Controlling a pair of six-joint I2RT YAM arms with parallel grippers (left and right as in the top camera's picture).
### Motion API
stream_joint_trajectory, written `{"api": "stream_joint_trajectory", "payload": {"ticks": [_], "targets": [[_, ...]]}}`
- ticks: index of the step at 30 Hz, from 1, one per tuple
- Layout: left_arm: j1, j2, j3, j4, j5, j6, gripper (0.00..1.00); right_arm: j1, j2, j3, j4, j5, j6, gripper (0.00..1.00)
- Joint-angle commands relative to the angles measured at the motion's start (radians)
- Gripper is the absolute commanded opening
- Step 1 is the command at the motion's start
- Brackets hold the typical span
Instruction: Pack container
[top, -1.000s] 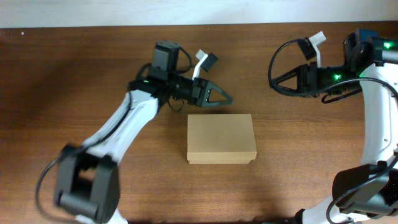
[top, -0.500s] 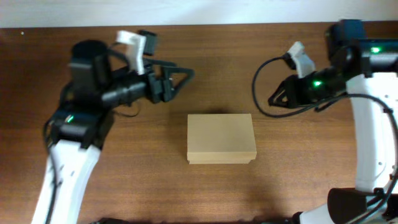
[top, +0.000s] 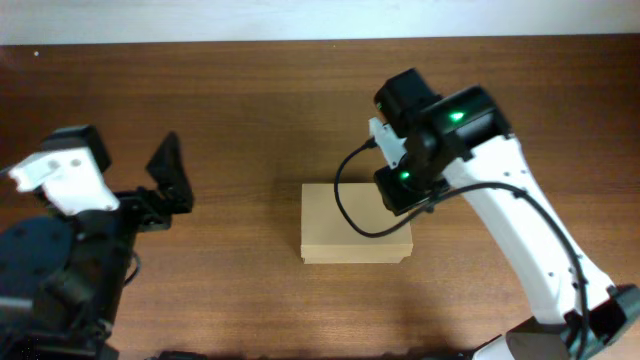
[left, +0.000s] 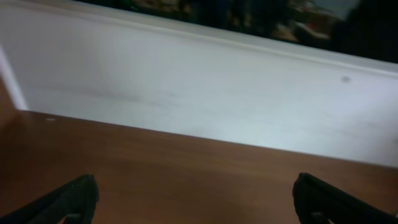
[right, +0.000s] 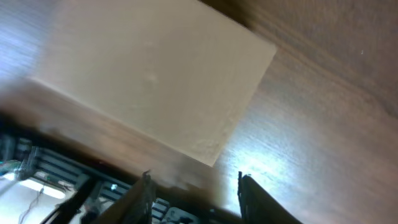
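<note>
No readable text, label, brand, number or sign in any view, cardboard container (top: 322, 240) plain and unmarked on its lid, wooden worktop (top: 250, 100) without print

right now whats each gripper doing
left gripper: open, holding nothing
right gripper: open, holding nothing, close to the container
</note>
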Motion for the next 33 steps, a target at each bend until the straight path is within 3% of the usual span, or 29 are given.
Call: {"api": "stream_joint_trajectory", "payload": {"ticks": [1,2,4,8,33], "targets": [[0.005,-0.011,0.013,-0.007,-0.154,0.035,1.0,0.014,0.009,-0.196,0.118,0.085,0.068,0.39],[0.005,-0.01,0.014,-0.01,-0.155,0.035,1.0,0.014,0.009,-0.246,0.154,0.084,0.068,0.29],[0.005,-0.01,0.014,-0.017,-0.154,0.035,1.0,0.014,0.01,-0.333,0.217,0.06,0.067,0.19],[0.005,-0.01,0.014,-0.032,-0.154,0.035,1.0,0.014,0.011,-0.435,0.288,0.01,0.068,0.07],[0.005,-0.01,0.014,-0.112,-0.147,0.035,0.99,0.015,0.01,-0.484,0.377,0.002,0.069,0.04]]}}
